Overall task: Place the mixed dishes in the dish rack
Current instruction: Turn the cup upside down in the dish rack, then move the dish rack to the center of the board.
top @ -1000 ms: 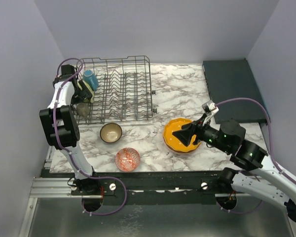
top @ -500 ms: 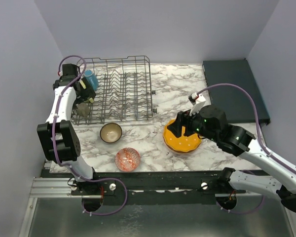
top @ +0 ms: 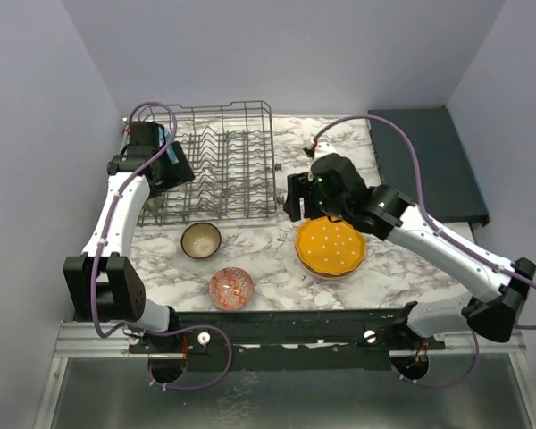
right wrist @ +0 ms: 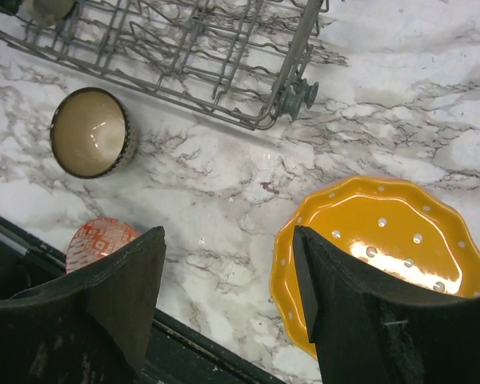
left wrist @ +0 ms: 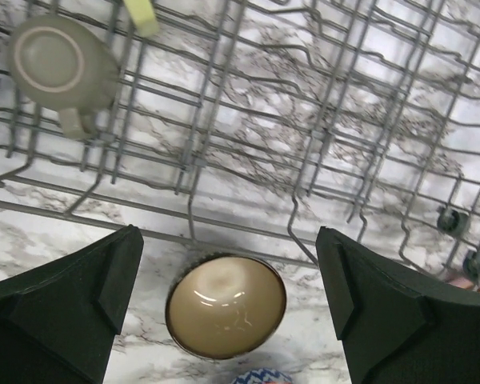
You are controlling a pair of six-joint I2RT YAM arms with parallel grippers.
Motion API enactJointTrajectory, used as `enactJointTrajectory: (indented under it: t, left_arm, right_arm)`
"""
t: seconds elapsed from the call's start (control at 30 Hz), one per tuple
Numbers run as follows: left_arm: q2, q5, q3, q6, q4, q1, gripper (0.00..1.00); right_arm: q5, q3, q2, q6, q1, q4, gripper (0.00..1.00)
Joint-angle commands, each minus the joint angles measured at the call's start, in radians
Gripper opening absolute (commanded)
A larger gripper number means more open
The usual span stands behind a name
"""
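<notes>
Light fell evenly from overhead, bright and soft. The pale marble counter (top: 330, 152) carried only faint shadows beneath the wire rack (top: 221, 161). Small glare spots shone inside the brown bowl (left wrist: 226, 306) and on the orange plate (right wrist: 384, 248). The wrist views were sharp, though the black fingers (left wrist: 56, 312) along their lower edges looked dark and nearly featureless.

- Top view, upper left: the left gripper (top: 165, 168) covers most of the blue mug (top: 171, 153) in the dish rack (top: 232, 170); only a sliver shows.
- Left wrist view: a blue-white bowl (left wrist: 260, 378) is cut to a thin arc at the bottom edge, and the yellow-green mug (left wrist: 142, 14) is cropped at the top.
- Right wrist view: the right gripper (right wrist: 228, 296) hides part of the red-patterned bowl (right wrist: 100, 240) and the lower right rim of the orange plate (right wrist: 376, 248).
</notes>
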Motion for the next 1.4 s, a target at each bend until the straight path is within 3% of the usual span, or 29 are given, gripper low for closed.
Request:
enactJointTrajectory:
  t: [0.0,0.33,0.73,0.97,1.37]
  left_arm:
    - [-0.083,0.135,-0.060,-0.011,0.043,-0.020,0.99]
    - [-0.273,0.328,-0.274,-0.044,0.175,-0.102,0.99]
    - [-0.482,0.432,-0.506,-0.084,0.330,-0.109,0.99]
    - [-0.528,0.423,-0.561,-0.081,0.339,-0.114,0.99]
    - [-0.570,0.405,-0.599,-0.091,0.345,-0.116,0.99]
  right_arm:
    - [0.082,0.106,0.120,-0.029,0.003,-0.081,0.72]
    - [0.097,0.398,0.459,-0.058,-0.070,-0.127,0.72]
    - [0.090,0.657,0.788,-0.038,-0.148,-0.177,0.66]
    - [0.055,0.679,0.875,-0.016,-0.197,-0.141,0.59]
    - [0.040,0.777,0.999,-0.033,-0.215,-0.139,0.39]
